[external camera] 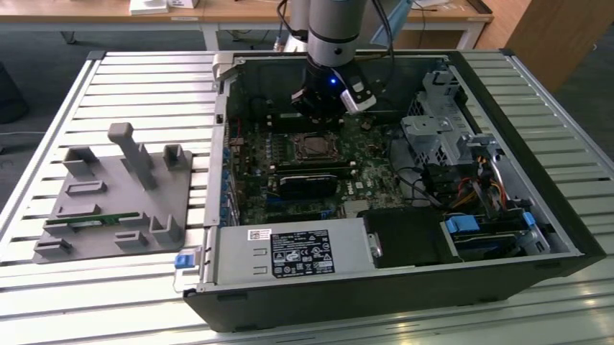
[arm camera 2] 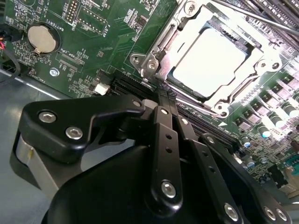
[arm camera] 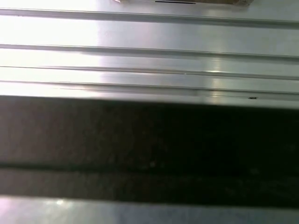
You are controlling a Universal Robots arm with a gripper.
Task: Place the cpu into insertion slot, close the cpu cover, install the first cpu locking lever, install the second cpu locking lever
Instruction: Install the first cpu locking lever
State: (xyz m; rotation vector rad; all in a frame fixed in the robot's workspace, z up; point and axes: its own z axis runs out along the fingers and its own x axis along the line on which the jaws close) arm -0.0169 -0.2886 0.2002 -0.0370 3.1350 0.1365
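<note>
Fingers (arm camera 2: 161, 93) clenched, empty, beside cpu cover (arm camera 2: 156, 53); cpu (arm camera 2: 208, 63) seated in insertion slot (arm camera 2: 240, 44).

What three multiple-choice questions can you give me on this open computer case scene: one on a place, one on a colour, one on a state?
1. Where is the grey moulded fixture plate?
A. On the slatted metal table, at the exterior view's left of the black open computer case
B. Inside the case
C. Hanging from the arm

2. What colour is the flat circuit board around the socket?
A. Blue
B. Green
C. Red

3. What is the state of the small square grey metallic cpu?
A. Lying on the table
B. Held in the black gripper
C. Seated in the socket, framed by the thin silvery metal cpu cover

Answers: A, the exterior view shows it beside the case; B, the second wrist view shows green; C, it sits within the frame.
</note>
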